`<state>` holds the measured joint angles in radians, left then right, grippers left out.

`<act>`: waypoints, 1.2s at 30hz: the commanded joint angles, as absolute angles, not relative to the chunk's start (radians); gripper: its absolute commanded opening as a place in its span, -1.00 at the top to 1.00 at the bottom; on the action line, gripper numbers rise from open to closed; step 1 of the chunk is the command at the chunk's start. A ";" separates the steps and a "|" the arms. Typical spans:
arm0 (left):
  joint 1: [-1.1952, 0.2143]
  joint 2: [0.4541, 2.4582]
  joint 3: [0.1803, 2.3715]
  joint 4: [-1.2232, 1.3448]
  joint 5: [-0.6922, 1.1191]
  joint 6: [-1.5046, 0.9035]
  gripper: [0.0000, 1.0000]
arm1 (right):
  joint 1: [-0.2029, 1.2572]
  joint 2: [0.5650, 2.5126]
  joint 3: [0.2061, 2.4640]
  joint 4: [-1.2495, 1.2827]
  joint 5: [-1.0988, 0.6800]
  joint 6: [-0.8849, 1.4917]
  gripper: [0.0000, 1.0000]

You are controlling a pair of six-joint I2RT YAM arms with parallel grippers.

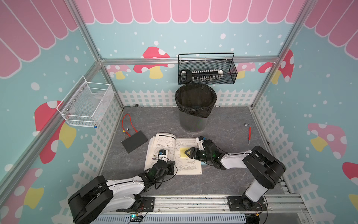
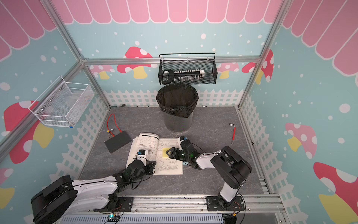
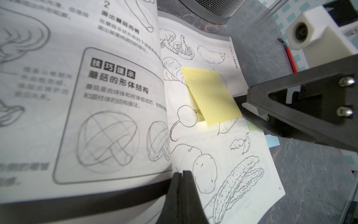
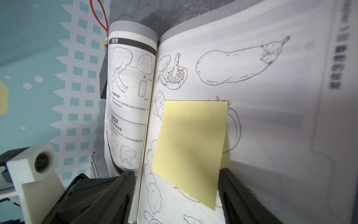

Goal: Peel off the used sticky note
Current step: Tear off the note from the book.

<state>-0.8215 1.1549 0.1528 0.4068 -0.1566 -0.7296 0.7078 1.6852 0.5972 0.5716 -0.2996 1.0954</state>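
Left fingers, pressed together, sit at the lower edge of the open book at frame centre. Right fingers, spread, flank the yellow sticky note on the right-hand page, one edge lifted off the paper; bin stands above on the worktop.

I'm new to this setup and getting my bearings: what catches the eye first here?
A yellow sticky note on the right page of the open drawing book, one edge curling up off the paper. The right gripper, jaws open, flanks it; the shut left gripper sits at the book's gutter. A black-lined bin stands behind.
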 commanded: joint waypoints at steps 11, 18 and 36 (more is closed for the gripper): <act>-0.823 1.177 0.127 0.350 -0.152 -0.723 1.00 | 0.716 1.791 0.603 0.615 -0.289 1.195 -0.18; -0.824 1.178 0.124 0.353 -0.152 -0.724 1.00 | 0.719 1.781 0.606 0.602 -0.266 1.193 0.00; -0.823 1.181 0.114 0.353 -0.152 -0.733 1.00 | 0.708 1.678 0.665 0.514 -0.203 1.141 1.00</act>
<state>-0.8215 1.1614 0.1486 0.4213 -0.1539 -0.7300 0.7151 1.7451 0.6361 0.5560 -0.2588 1.1748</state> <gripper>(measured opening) 0.042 0.044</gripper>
